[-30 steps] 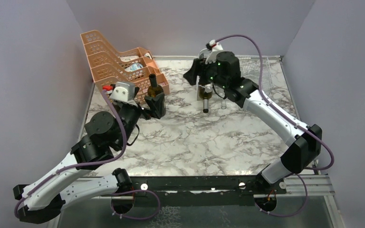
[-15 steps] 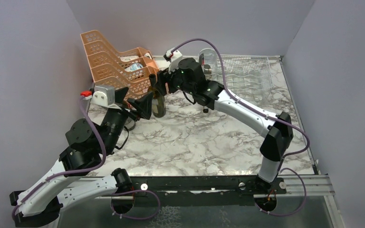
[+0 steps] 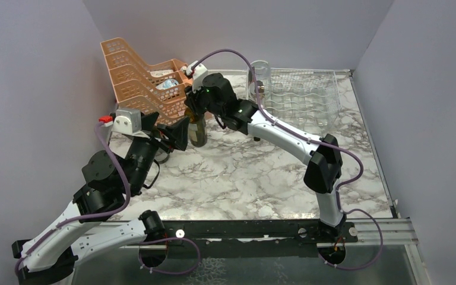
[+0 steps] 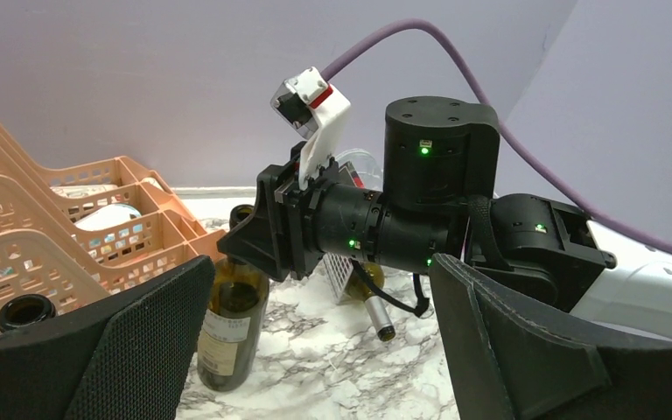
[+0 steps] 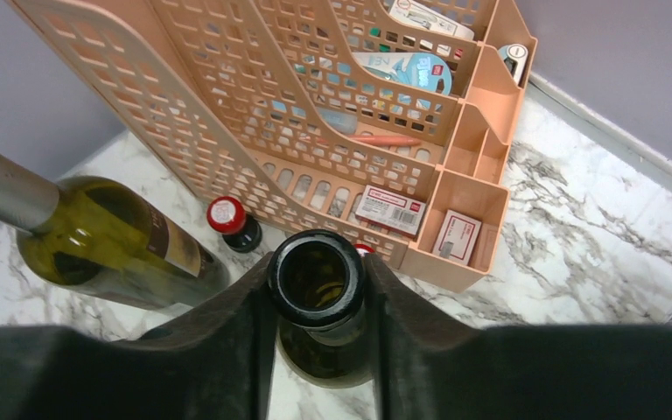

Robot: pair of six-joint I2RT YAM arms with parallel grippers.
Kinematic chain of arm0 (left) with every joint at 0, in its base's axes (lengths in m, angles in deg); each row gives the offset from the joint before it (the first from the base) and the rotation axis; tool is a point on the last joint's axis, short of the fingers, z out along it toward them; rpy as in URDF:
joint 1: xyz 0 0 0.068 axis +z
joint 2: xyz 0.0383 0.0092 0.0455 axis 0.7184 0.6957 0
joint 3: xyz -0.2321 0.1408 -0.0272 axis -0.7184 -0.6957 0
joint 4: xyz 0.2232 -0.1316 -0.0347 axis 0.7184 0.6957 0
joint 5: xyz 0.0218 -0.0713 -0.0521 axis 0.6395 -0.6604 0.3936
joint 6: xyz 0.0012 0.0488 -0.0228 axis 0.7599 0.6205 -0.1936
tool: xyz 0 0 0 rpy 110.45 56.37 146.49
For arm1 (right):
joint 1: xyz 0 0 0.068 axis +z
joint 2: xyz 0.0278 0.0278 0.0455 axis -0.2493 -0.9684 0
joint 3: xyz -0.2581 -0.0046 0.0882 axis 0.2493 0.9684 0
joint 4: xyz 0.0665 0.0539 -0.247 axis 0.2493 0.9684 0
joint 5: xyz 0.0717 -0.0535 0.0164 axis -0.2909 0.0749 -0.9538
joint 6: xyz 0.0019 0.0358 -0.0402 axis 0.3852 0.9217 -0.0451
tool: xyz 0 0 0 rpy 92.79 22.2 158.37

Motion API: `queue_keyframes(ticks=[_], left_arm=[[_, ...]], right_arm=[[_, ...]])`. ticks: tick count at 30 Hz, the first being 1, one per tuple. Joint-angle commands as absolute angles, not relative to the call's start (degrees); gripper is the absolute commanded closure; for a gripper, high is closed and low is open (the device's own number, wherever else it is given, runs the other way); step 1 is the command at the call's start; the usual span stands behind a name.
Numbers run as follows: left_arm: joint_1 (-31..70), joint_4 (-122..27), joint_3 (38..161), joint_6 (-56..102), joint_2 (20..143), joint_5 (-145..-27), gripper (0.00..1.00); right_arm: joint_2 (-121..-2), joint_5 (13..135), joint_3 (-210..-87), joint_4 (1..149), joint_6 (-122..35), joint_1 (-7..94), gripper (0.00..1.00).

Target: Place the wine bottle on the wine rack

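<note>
- Up top, the wine bottle (image 3: 198, 133) stands straight, neck up, by the orange trays (image 3: 136, 77); the right arm (image 3: 285, 133) stretches across to it.
- Left wrist: the left gripper (image 4: 319, 262) gapes wide, holding nothing.
- Right wrist: the right gripper (image 5: 317, 289) has its fingers (image 5: 227, 341) hugging the bottle's neck.

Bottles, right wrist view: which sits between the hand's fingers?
The uncapped upright wine bottle, neck clamped by the right hand; the foil-necked bottle sits apart at left.
</note>
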State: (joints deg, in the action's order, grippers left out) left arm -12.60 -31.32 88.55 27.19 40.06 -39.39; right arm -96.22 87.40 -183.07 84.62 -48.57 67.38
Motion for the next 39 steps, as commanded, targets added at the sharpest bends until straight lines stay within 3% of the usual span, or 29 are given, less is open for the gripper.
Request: queue_keyframes(ticks=[1, 7, 16, 23, 33, 39], left_arm=[[-12.74, -30.24, 87.94, 26.41, 39.19, -37.71, 0.01], [-12.78, -30.20, 87.35, 26.49, 39.50, -37.05, 0.01], [-12.79, -31.07, 82.79, 26.90, 40.19, -37.47, 0.01], [-12.78, -38.80, 73.72, 27.22, 43.27, -43.95, 0.01], [-12.71, -66.70, 56.25, 30.18, 51.13, -56.22, 0.01], [-12.71, -74.42, 54.41, 31.76, 59.84, -61.56, 0.01]], right_arm=[[-96.08, 89.35, -183.59, 81.87, -50.11, 68.13, 0.77], [-91.47, 91.79, -179.16, 78.21, -50.44, 68.23, 0.99], [-76.72, 97.01, -168.84, 76.09, -48.32, 68.22, 0.99], [-67.50, 101.80, -165.09, 85.04, -44.04, 68.18, 0.99], [-55.53, 99.95, -159.35, 94.38, -37.23, 68.15, 0.99], [-51.24, 95.47, -157.07, 98.10, -34.67, 68.17, 0.99]])
